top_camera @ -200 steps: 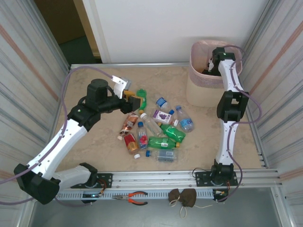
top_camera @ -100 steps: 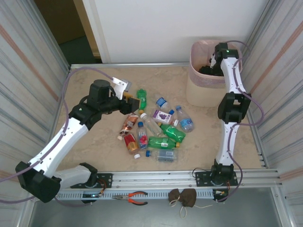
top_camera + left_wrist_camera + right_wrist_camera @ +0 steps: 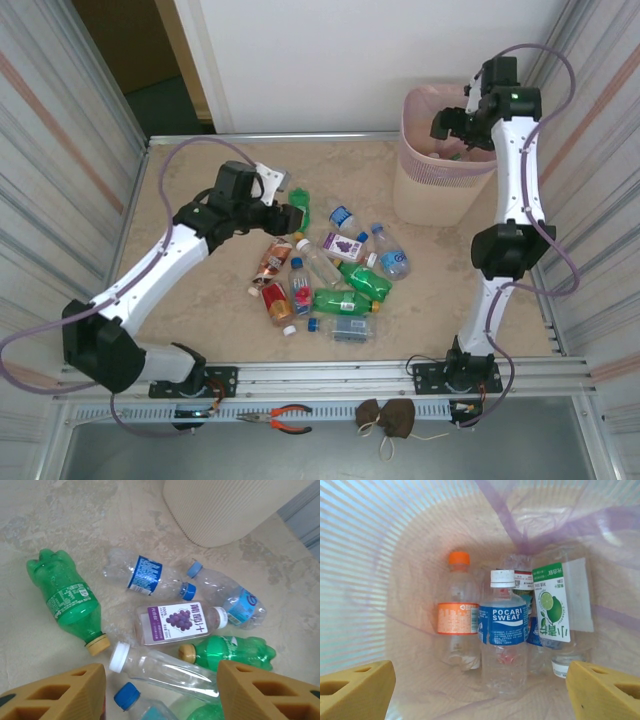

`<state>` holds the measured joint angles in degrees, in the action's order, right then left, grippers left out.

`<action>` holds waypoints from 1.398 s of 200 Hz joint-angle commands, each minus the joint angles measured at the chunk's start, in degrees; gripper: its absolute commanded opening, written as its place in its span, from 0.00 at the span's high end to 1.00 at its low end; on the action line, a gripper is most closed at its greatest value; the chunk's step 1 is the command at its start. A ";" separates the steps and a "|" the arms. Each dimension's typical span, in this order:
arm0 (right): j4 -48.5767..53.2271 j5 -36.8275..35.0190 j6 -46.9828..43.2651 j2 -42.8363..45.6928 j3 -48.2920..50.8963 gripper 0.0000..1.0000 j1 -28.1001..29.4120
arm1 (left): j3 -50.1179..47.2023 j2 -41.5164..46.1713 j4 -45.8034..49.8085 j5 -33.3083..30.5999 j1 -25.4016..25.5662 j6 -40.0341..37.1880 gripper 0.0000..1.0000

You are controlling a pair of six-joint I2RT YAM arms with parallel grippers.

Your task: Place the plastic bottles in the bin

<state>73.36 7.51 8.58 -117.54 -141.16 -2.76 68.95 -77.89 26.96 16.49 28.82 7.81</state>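
Several plastic bottles point(image 3: 335, 272) lie in a heap at mid-table. My left gripper point(image 3: 292, 215) hovers open over the heap's left end. In the left wrist view a clear bottle with a white cap point(image 3: 170, 669) lies below the gap between the left gripper point(image 3: 162, 695) fingers, untouched. Around it lie a grape-label bottle point(image 3: 177, 624) and a green bottle point(image 3: 67, 600). The pale-pink bin point(image 3: 440, 175) stands at the far right. My right gripper point(image 3: 452, 122) hangs open and empty above its mouth. Looking down past the right gripper point(image 3: 480, 692), several bottles point(image 3: 504, 625) rest in the lined bin point(image 3: 395, 555).
Striped, pleated curtains close in on both sides. A rail runs along the near edge, with orange-handled pliers point(image 3: 290, 418) and a brown pouch point(image 3: 388, 418) in front of it. The bin's ribbed side point(image 3: 225, 505) stands just beyond the heap.
My right gripper has risen out of the bin to above its rim, jaws wider. The left gripper has sunk lower over the heap.
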 commanded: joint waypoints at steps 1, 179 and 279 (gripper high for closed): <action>0.55 0.67 1.13 4.43 -0.81 0.14 -0.57 | 3.82 -3.72 0.72 -2.90 -0.65 0.88 0.38; -7.04 -1.03 2.23 33.78 28.59 0.12 -2.43 | 24.59 -38.30 7.05 -12.24 -2.45 8.89 0.23; -9.02 1.11 2.72 35.09 33.14 0.13 -2.48 | 23.26 -43.93 6.80 -11.03 -2.52 10.29 0.23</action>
<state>65.01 7.73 10.33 -84.27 -108.53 -4.91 91.79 -118.93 32.82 5.41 26.57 17.04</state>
